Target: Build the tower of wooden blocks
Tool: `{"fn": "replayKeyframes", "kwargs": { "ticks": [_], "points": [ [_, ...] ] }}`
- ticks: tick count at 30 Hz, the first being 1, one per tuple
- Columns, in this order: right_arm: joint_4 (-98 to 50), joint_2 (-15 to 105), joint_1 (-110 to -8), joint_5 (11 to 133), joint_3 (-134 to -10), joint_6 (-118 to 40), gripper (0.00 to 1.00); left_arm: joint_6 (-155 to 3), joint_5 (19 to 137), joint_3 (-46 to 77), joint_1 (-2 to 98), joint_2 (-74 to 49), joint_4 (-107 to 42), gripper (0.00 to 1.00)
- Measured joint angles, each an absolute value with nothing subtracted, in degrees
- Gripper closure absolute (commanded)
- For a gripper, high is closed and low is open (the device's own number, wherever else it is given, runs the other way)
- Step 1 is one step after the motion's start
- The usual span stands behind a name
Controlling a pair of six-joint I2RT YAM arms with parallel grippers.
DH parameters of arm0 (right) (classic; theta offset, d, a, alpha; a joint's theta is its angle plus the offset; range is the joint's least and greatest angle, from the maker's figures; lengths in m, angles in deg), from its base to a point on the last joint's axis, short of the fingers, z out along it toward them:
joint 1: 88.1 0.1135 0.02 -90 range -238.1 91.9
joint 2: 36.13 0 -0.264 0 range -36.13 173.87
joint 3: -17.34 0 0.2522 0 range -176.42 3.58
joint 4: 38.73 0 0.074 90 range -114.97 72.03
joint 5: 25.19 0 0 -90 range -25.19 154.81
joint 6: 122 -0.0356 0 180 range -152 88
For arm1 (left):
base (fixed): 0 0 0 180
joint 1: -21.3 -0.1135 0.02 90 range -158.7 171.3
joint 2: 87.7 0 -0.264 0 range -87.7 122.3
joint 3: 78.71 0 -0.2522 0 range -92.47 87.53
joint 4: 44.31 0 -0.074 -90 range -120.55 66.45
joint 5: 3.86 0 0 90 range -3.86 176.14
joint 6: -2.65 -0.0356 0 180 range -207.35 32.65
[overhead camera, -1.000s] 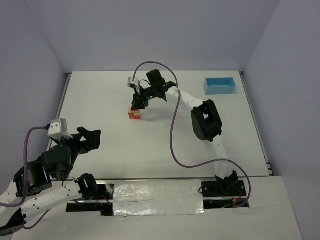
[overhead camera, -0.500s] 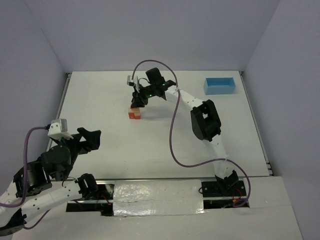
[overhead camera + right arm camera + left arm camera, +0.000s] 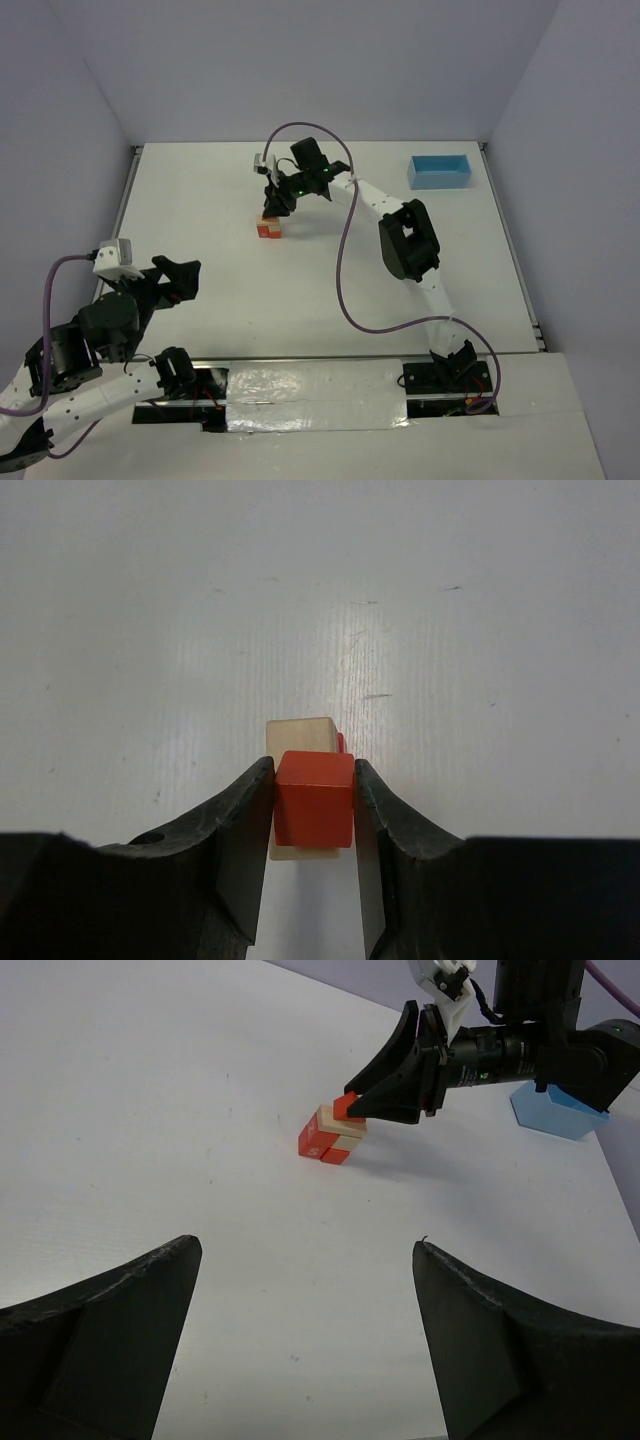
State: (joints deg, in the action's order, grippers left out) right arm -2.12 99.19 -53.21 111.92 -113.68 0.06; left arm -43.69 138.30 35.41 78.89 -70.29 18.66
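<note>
The wood block tower (image 3: 268,228) stands mid-table, with red cubes at the bottom and tan blocks (image 3: 335,1123) on them. My right gripper (image 3: 273,204) is shut on a red cube (image 3: 314,798), one finger on each side of it. In the left wrist view the red cube (image 3: 348,1106) sits at the top far edge of the tower (image 3: 328,1138); whether it rests on it I cannot tell. In the right wrist view a tan block (image 3: 298,732) shows directly beyond the cube. My left gripper (image 3: 186,274) is open and empty near the front left, far from the tower.
A light blue tray (image 3: 439,171) sits at the back right of the table. The right arm's purple cable (image 3: 345,240) loops over the table's middle. The table's left edge (image 3: 125,200) runs close to the left arm.
The right wrist has shifted slightly, still holding the red cube over the tower. The left arm has barely moved.
</note>
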Motion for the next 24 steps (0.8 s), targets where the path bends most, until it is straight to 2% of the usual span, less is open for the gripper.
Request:
{"fn": "replayKeyframes", "kwargs": {
  "ticks": [14, 24],
  "points": [
    [-1.53, 99.19, -53.10, 112.10, -113.81, 0.98, 0.75, -43.82, 138.28, 35.41, 78.89, -70.27, 18.64, 0.00],
    [-1.31, 99.19, -53.08, 112.19, -113.81, 1.87, 0.68, -43.89, 138.23, 35.41, 78.89, -70.29, 18.25, 0.01]
  ]
}}
